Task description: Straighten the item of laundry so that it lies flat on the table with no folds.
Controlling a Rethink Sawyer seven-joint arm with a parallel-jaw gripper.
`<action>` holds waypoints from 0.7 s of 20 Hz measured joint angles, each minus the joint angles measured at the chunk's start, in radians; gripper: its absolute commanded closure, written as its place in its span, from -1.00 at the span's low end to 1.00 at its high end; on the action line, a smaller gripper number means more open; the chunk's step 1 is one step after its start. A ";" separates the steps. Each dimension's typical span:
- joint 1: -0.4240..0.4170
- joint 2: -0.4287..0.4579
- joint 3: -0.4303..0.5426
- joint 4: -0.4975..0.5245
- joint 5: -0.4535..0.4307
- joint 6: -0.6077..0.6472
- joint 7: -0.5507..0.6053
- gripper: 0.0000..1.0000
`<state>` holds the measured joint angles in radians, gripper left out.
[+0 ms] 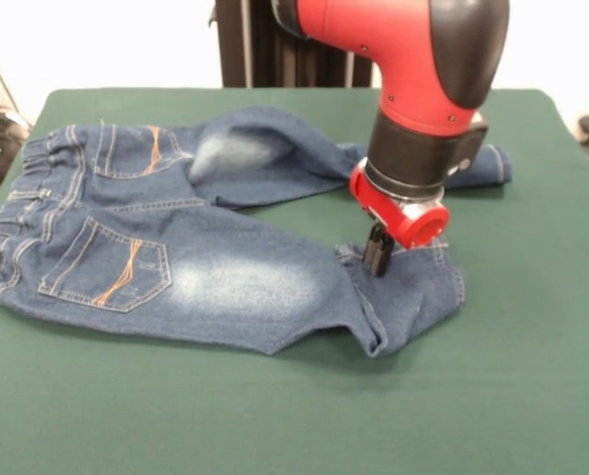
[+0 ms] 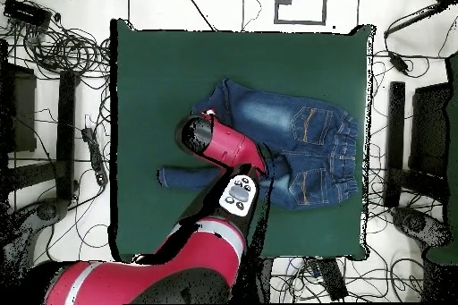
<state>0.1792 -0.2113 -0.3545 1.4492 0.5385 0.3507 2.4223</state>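
The small blue denim jeans [image 1: 225, 277] lie back-side up on the green table [image 1: 274, 416], waistband at the left, orange-stitched pockets showing. The far leg runs right behind the arm to its cuff [image 1: 487, 163]. The near leg's end [image 1: 413, 292] is folded back on itself. My gripper [image 1: 376, 265] points down onto that folded part, its black fingers close together and pinching the denim at the fold. In the overhead view the jeans [image 2: 309, 140] lie right of centre on the table [image 2: 161, 69], and the arm's wrist [image 2: 199, 133] hides the gripper.
The red and black arm [image 1: 423, 59] comes down over the right half of the jeans. Cables and equipment [image 2: 63, 51] surround the table on the floor. Green cloth shows on all sides of the jeans, widest at the front [image 1: 472, 396].
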 measured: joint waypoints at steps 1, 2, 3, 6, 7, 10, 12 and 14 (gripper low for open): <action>0.000 0.001 -0.001 -0.004 -0.004 0.000 0.000 1.00; 0.000 0.003 -0.003 -0.012 -0.011 0.003 0.000 1.00; 0.000 0.006 -0.006 -0.020 -0.017 0.007 0.000 1.00; 0.000 0.021 -0.029 -0.088 -0.066 0.081 0.000 1.00; 0.000 0.026 -0.034 -0.105 -0.077 0.105 0.000 1.00; -0.001 0.053 -0.069 -0.208 -0.135 0.265 0.000 1.00; -0.003 0.070 -0.086 -0.263 -0.159 0.351 0.000 1.00; -0.010 0.100 -0.111 -0.362 -0.193 0.504 0.000 1.00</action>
<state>0.1689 -0.1109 -0.4654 1.0874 0.3452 0.8546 2.4223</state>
